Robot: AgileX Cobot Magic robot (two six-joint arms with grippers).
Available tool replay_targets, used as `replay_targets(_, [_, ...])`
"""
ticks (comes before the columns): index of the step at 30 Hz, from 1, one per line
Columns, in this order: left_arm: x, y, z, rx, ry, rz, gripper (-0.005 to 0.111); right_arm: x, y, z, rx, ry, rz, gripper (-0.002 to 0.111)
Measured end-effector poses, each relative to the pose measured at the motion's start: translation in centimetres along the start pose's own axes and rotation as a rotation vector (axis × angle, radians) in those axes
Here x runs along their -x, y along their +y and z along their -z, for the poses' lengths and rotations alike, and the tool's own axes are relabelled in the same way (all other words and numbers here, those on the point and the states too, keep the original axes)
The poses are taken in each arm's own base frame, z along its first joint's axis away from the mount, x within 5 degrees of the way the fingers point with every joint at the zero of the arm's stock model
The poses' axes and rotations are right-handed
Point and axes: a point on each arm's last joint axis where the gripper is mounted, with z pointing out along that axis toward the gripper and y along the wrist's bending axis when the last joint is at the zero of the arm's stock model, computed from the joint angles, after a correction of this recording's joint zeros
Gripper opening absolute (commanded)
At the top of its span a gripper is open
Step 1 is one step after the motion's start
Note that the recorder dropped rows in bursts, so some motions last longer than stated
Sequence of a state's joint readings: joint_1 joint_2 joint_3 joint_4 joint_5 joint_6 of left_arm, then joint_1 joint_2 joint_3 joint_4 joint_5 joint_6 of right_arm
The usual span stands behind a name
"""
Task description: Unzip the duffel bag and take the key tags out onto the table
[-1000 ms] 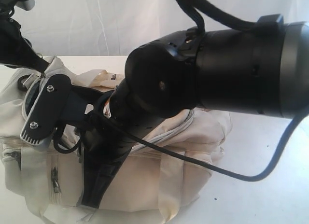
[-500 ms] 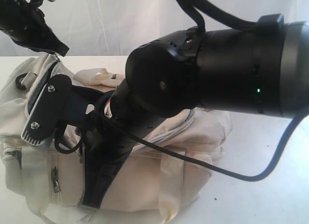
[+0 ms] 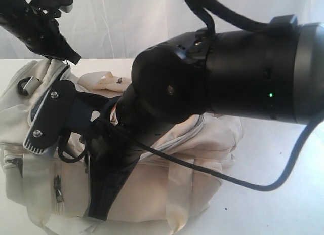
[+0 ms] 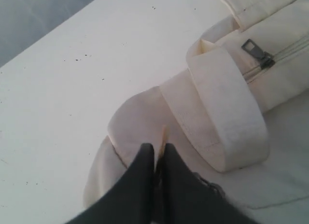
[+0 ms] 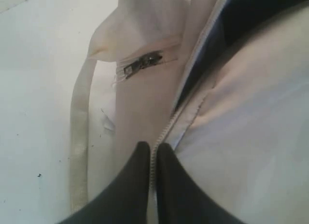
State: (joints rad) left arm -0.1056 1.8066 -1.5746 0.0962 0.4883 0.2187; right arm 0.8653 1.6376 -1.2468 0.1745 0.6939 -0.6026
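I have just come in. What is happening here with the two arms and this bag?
A robot works with both tools on a cream-white fabric duffel bag lying on the plain white table. The right tool is shut on the edge of the bag's grey zipper, which is partly open and shows dark lining. The left tool is shut, apparently pinching a thin fold of fabric at one end of the bag. No key tags are in sight.

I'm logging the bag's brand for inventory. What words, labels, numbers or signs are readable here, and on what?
None can be read.
The duffel bag shows no print.
A small dark tab near its strap is too small to read.
The zipper pulls show no legible marking in either wrist view.
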Motion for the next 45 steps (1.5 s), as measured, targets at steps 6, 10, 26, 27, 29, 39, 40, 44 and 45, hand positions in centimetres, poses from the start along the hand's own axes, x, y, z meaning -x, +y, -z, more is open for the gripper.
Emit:
replay_targets(6, [1.0,0.7,1.7,0.004,0.049,-0.001,0.067,-0.1,0.1,0.0,0.008,0.012,0.0,0.0])
replay_targets(10, [1.2,0.9,7.3,-0.016,0.123,0.01,0.05,-0.1,0.1,0.0,0.007,0.011,0.0,0.0])
replay_targets(26, [-19.3,-10.4,28.0,-0.299,-0.084,0.035,0.0,0.0,0.3,3.7,-0.027,-0.022,0.017,0.044])
replay_targets(27, [-20.6,-11.0,27.8,-0.303,-0.086,0.027,0.0,0.0,0.2,3.2,-0.025,-0.012,0.019,0.043])
replay_targets(29, [-22.2,-11.7,27.1,-0.312,-0.071,0.025,0.0,-0.1,0.0,2.4,-0.037,0.008,0.014,0.04])
replay_targets(39, [-24.1,-13.1,23.7,-0.385,-0.057,0.091,0.0,-0.7,-1.2,0.2,-0.136,0.078,-0.004,0.007])
replay_targets(40, [-24.2,-13.2,23.5,-0.385,-0.058,0.092,0.0,-0.7,-1.3,0.3,-0.138,0.077,-0.007,0.002])
replay_targets(44, [-24.6,-13.4,22.8,-0.395,-0.04,0.102,0.0,0.1,-1.7,0.8,-0.16,0.054,-0.001,0.0])
replay_targets(45, [-24.7,-13.5,22.6,-0.399,-0.035,0.106,0.0,0.3,-1.8,1.0,-0.167,0.049,0.002,0.0])
